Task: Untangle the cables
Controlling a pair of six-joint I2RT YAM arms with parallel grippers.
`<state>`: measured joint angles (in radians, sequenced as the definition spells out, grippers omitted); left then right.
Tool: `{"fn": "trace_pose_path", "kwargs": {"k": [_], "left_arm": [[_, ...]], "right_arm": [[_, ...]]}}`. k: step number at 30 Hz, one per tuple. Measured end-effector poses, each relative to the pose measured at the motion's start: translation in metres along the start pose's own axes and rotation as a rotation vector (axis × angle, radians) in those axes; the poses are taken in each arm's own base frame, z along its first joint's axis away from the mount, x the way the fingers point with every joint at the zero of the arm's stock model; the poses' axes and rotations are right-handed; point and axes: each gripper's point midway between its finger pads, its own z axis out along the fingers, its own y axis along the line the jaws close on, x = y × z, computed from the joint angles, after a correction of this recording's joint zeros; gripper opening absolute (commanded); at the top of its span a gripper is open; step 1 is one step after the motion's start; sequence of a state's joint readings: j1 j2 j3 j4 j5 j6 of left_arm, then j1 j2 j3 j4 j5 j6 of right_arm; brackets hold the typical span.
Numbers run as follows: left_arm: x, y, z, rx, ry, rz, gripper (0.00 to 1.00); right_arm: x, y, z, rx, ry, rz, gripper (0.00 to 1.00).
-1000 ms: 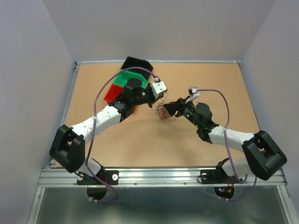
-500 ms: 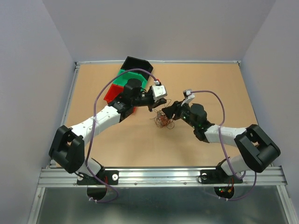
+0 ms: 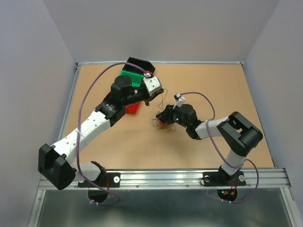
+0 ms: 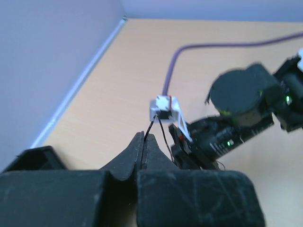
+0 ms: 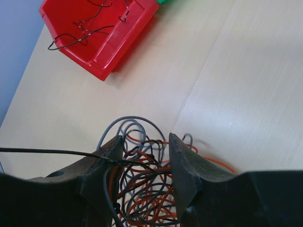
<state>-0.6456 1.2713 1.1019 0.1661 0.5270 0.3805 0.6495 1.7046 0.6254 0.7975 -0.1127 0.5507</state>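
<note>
The cables (image 3: 162, 125) are a small clump of orange, grey and black strands lying on the table mid-centre. My right gripper (image 5: 144, 146) is open and low over them, its fingers (image 5: 182, 158) astride the clump (image 5: 142, 189), with loops between the jaws. My left gripper (image 4: 143, 137) is shut on one thin black strand (image 4: 149, 128). That strand runs slack from it to the clump and shows in the right wrist view as a black line (image 5: 47, 152) leaving to the left. From above, the left gripper (image 3: 151, 98) is raised, up and left of the right gripper (image 3: 163, 116).
A red bin (image 5: 102, 28) holding loose strands lies just left of the clump, partly under the left arm (image 3: 132, 109). Behind it are a green bin (image 3: 130, 78) and a black bin (image 3: 139, 64). The table's raised edge (image 3: 161, 62) runs along the back.
The left arm stretched out and drew its gripper back and up with the strand. The right gripper moved left and down, and the clump, earlier hanging between the grippers, now lies on the table.
</note>
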Motion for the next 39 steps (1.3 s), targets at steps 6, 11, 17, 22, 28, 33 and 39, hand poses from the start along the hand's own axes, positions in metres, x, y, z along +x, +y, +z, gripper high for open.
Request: {"fn": "trace_pose_path", "kwargs": {"k": [6, 11, 17, 22, 28, 33, 39], "left_arm": [[-0.081, 0.033, -0.027, -0.149, -0.106, 0.066, 0.0], [-0.148, 0.066, -0.069, -0.354, -0.194, 0.102, 0.0], [-0.194, 0.122, -0.111, -0.635, -0.233, 0.073, 0.0], [-0.216, 0.167, -0.148, -0.837, -0.279, 0.03, 0.0], [-0.239, 0.184, -0.176, -0.927, -0.361, 0.005, 0.0], [-0.243, 0.183, -0.176, -0.921, -0.386, -0.013, 0.0], [-0.243, 0.183, -0.174, -0.909, -0.389, -0.017, 0.0]], "right_arm": [[0.004, -0.003, 0.012, 0.013, 0.012, 0.051, 0.43], [-0.004, -0.003, 0.015, 0.027, -0.011, 0.069, 0.4], [-0.022, 0.0, 0.022, 0.045, -0.065, 0.089, 0.4], [-0.013, -0.015, 0.021, 0.123, -0.035, 0.101, 0.21], [0.0, -0.039, 0.015, 0.249, -0.001, 0.11, 0.18], [-0.009, -0.059, 0.001, 0.387, -0.039, 0.118, 0.18], [-0.056, -0.066, -0.022, 0.493, -0.198, 0.144, 0.19]]}}
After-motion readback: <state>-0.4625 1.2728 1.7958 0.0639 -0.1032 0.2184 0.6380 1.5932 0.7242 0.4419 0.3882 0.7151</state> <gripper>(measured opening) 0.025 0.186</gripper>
